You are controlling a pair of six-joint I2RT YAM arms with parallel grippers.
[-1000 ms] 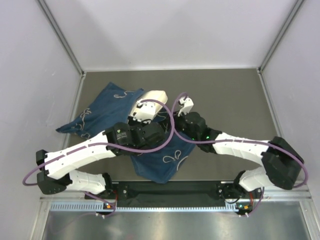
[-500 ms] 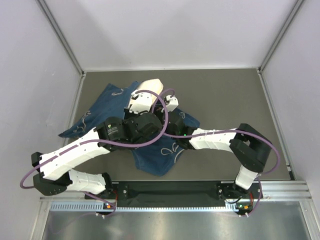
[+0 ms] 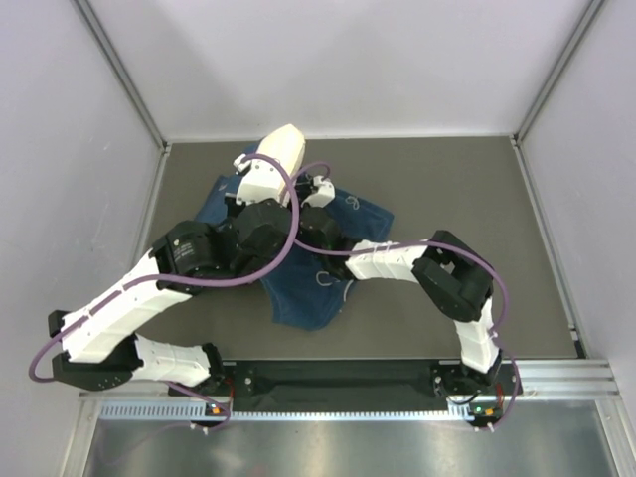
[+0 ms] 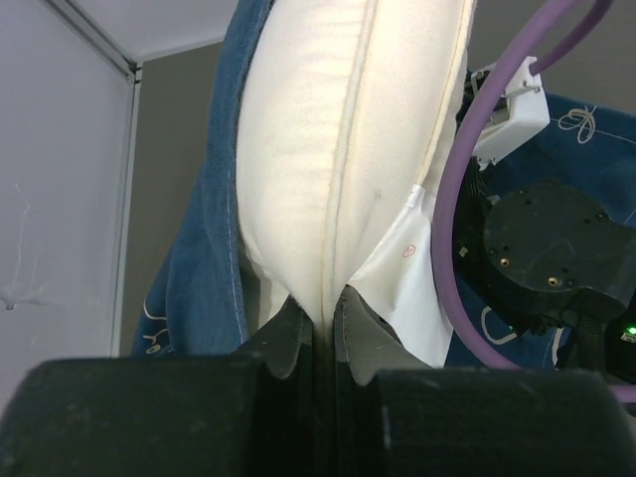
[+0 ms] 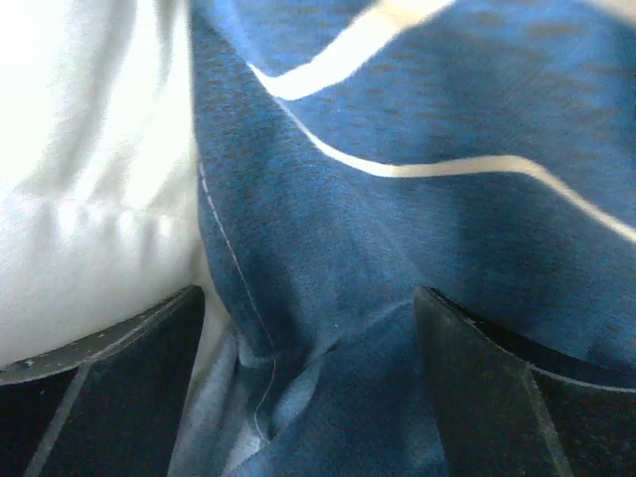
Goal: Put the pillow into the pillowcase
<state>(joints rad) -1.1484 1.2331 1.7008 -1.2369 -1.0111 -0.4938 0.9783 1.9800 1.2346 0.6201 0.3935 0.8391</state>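
Note:
The cream-white pillow (image 3: 276, 159) (image 4: 338, 129) stands up near the back of the table, and its lower part sits in the dark blue pillowcase (image 3: 310, 288) (image 4: 204, 258). My left gripper (image 3: 256, 196) (image 4: 320, 316) is shut on the pillow's seamed end, next to its white tag (image 4: 409, 273). My right gripper (image 3: 316, 195) (image 5: 308, 298) is open, its jaws wide apart. A fold and stitched hem of the pillowcase (image 5: 417, 129) lie between them. The pillow (image 5: 89, 179) shows just left of that hem.
A dark grey table top (image 3: 457, 199) is closed in by white walls with metal corner posts (image 3: 119, 70). Purple cables (image 3: 288, 214) (image 4: 467, 189) loop over both wrists. The arms' base rail (image 3: 338, 378) runs along the near edge.
The left arm has carried the pillow toward the back and raised it. The right arm swung left to the pillow and its jaws opened wider. The pillowcase has bunched and shifted with them.

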